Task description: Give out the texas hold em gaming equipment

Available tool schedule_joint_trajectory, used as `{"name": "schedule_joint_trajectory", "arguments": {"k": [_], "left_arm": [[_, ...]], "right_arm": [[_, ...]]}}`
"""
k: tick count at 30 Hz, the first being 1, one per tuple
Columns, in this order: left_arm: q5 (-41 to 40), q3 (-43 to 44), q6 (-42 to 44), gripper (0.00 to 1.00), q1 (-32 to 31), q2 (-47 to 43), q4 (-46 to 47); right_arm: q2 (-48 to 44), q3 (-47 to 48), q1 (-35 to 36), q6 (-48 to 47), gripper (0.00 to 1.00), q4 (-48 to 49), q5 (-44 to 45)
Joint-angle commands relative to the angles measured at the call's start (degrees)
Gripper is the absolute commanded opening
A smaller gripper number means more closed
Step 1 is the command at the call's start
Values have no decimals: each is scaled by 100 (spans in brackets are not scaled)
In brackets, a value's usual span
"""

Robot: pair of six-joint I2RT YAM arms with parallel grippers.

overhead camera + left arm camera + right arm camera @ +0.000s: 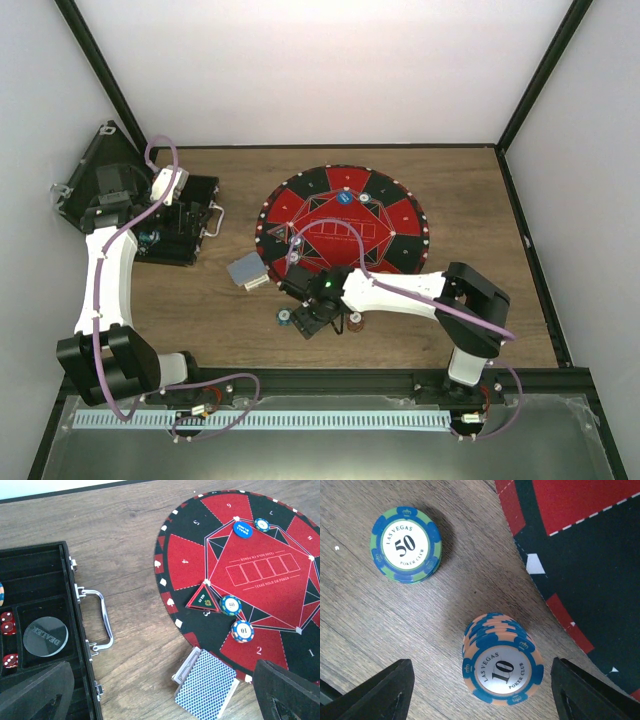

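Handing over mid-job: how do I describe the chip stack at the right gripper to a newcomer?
Find the round red-and-black mat; just off its edge, on wood, a chip stack stands framed by the open right gripper. It is peach with blue edge marks, reading 10, unlike the green-and-blue 50 chip nearby.

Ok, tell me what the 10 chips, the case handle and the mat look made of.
The 10 chips: likely clay or plastic composite, matte striped edges, glossy printed centre label. The handle: metal, probably chromed; bright reflections along the bar. The mat: thin, flat, matte with printed markings; felt or rubber, cannot tell.
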Motion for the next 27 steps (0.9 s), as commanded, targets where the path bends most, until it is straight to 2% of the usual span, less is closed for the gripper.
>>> {"name": "schedule_joint_trajectory", "arguments": {"k": [1, 8, 13, 17, 23, 27], "left_arm": [[142, -49, 0, 100, 43, -6, 94], [123, -63, -5, 100, 42, -21, 105], [127, -69, -5, 100, 38, -41, 98], [120, -67, -10, 100, 41, -64, 98], [86, -72, 11, 100, 38, -74, 90], [93, -67, 1, 100, 37, -73, 94]], "right_arm": [[25, -56, 51, 82, 75, 103, 61], [63, -136, 47, 86, 63, 202, 94], [228, -122, 49, 17, 60, 184, 157], [213, -106, 52, 23, 52, 211, 204], [157, -43, 52, 14, 49, 156, 240], [143, -58, 50, 5, 44, 142, 292]]}}
